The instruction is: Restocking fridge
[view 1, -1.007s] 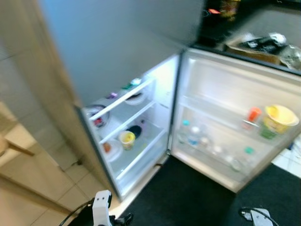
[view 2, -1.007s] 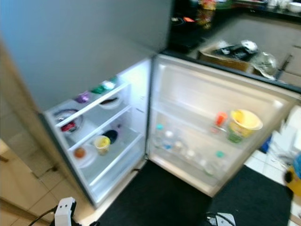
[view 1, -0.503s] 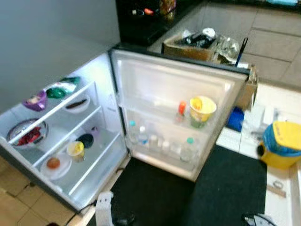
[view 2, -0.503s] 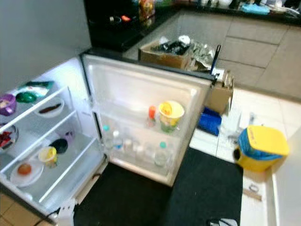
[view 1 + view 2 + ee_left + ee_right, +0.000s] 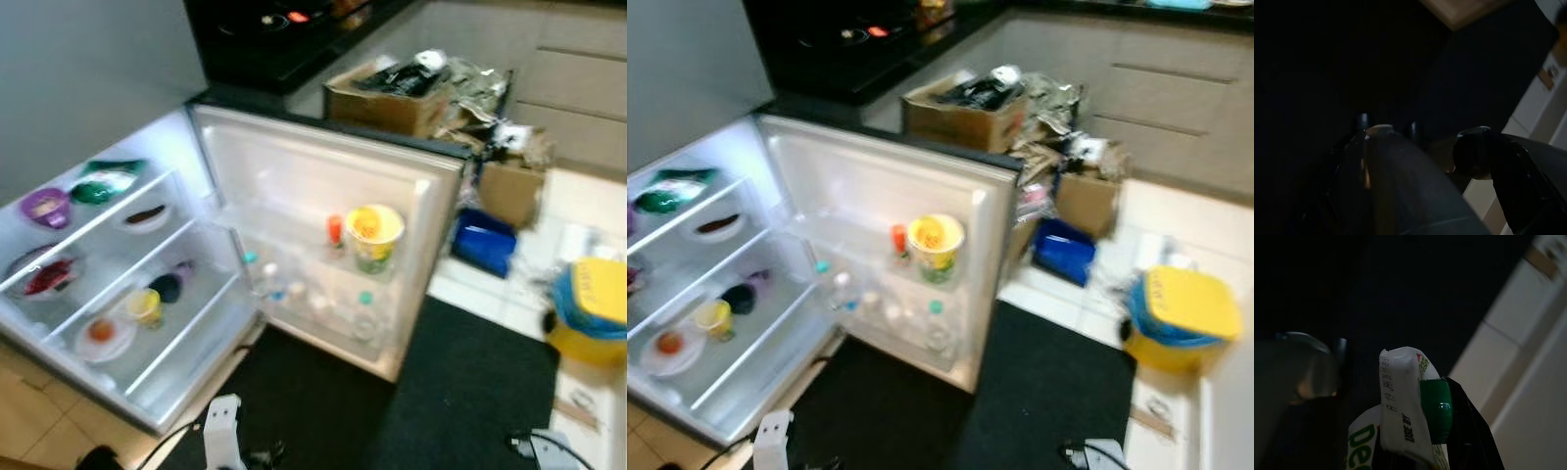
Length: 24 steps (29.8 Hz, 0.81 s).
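View had swung right across the open fridge (image 5: 147, 294); right tool (image 5: 1449, 431) was clenched on a green-capped pouch (image 5: 1410, 416), unstocked; left tool's state indiscernible

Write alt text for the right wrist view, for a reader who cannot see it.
The right gripper is shut on a white pouch with a green cap and green lettering. Behind it lie a black mat and pale floor tiles.
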### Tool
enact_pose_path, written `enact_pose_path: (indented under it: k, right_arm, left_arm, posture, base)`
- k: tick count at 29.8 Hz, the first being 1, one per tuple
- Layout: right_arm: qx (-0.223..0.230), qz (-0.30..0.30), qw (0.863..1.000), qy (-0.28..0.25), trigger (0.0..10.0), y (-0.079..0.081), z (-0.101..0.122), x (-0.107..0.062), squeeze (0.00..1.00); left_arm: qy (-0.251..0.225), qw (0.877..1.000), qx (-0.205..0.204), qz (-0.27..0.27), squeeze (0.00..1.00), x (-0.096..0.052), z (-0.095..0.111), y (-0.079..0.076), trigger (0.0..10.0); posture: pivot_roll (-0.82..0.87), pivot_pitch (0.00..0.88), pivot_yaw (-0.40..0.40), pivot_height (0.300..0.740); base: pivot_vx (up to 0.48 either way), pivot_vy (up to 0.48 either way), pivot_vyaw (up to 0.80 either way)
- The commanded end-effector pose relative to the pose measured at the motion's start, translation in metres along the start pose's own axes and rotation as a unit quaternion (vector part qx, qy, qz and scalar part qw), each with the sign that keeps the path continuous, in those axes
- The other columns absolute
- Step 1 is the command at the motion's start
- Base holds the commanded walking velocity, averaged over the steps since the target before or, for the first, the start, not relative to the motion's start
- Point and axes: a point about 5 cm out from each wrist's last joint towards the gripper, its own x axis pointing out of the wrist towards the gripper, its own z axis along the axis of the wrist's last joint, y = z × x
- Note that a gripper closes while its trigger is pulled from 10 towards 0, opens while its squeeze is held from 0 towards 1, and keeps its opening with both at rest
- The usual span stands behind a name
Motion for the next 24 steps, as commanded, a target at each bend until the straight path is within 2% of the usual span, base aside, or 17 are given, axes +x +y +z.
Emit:
enact_pose_path:
  k: [1, 8, 12, 24]
  right_arm:
    - [-0.002, 0.003, 1.0, -0.003, 10.0, 0.0014, 0.0014, 0.0004, 0.0]
    - [0.003, -0.005, 1.0, -0.001, 10.0, 0.0006, -0.0004, 0.0, 0.0]
    - [-0.009, -0.012, 1.0, 0.003, 10.0, -0.0001, -0.0016, -0.0002, 0.0]
    - [-0.008, -0.015, 1.0, 0.001, 10.0, -0.0013, -0.0005, -0.0002, 0.0]
  left_arm:
    - [0.01, 1.0, 0.0, 0.012, 0.0, -0.0036, -0.0063, 0.0047, 10.0]
    - [0.011, 1.0, 0.005, 0.005, 0.0, -0.0037, -0.0062, 0.0043, 10.0]
    - [0.011, 1.0, -0.002, -0.003, 0.0, -0.0036, -0.0071, 0.003, 10.0]
    - [0.01, 1.0, -0.008, -0.006, 0.0, -0.0031, -0.0077, 0.0016, 10.0]
  posture:
    - [-0.04, 0.023, 0.014, 0.74]
    - [-0.05, 0.028, 0.016, 0.74]
    - [-0.05, 0.029, 0.016, 0.74]
    - [-0.05, 0.031, 0.012, 0.74]
  base:
    - [0.0, 0.0, 0.78]
    - [0.0, 0.0, 0.79]
    - [0.0, -0.136, 0.0]
    - [0.0, -0.426, 0.0]
